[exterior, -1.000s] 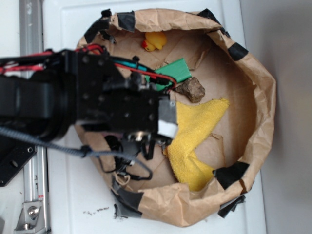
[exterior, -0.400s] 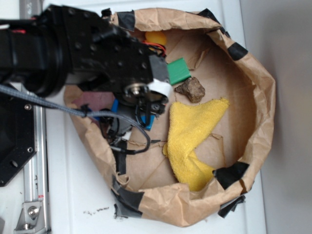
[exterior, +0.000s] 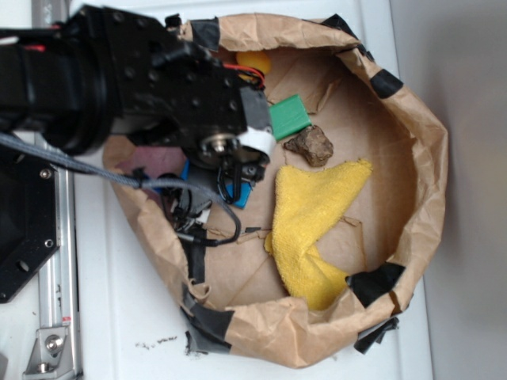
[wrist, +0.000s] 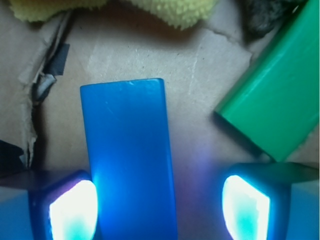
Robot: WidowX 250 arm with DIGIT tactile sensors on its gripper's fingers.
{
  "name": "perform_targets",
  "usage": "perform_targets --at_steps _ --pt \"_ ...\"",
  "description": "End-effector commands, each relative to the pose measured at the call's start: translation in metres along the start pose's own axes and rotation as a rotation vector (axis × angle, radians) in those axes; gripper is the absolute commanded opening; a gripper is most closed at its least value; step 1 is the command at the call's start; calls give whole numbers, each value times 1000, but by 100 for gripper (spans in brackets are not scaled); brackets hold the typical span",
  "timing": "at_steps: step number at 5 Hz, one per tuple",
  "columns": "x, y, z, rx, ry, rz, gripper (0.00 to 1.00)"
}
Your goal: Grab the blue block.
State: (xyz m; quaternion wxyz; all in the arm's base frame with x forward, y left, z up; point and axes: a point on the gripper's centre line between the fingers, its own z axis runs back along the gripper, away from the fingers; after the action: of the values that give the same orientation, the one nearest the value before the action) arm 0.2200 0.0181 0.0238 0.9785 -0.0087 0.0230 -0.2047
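Observation:
The blue block (wrist: pixel 129 150) lies flat on the brown paper floor, long and smooth, and runs out of the bottom of the wrist view. My gripper (wrist: pixel 160 207) is open and straddles it: the left fingertip (wrist: pixel 74 210) is right beside the block's edge, while the right fingertip (wrist: pixel 247 205) stands well clear of it. In the exterior view only a sliver of the blue block (exterior: pixel 242 193) shows under my gripper (exterior: pixel 238 178), near the left wall of the paper bowl.
A green block (wrist: pixel 275 100) lies tilted just right of the blue one, also visible as the green block (exterior: pixel 289 116). A brown rock (exterior: pixel 310 146), a yellow cloth (exterior: pixel 317 229) and a yellow duck (exterior: pixel 255 61) share the bowl. The taped paper rim (exterior: pixel 432 182) stands up all around.
The arm swung toward the top of the exterior view over the last second, uncovering the bowl's lower left. In the last 0.4 s it shifted only slightly. The fingers remain apart.

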Motion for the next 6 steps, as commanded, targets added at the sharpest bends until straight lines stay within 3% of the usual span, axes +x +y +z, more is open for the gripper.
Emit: perform_targets --at_steps 1,2,3,6 --pt "21 -24 3 -37 36 -67 100" --pt "20 -20 3 -46 26 -47 100" --pt "17 -21 3 -24 22 -46 0" --pt "15 -20 7 26 -13 -6 0"
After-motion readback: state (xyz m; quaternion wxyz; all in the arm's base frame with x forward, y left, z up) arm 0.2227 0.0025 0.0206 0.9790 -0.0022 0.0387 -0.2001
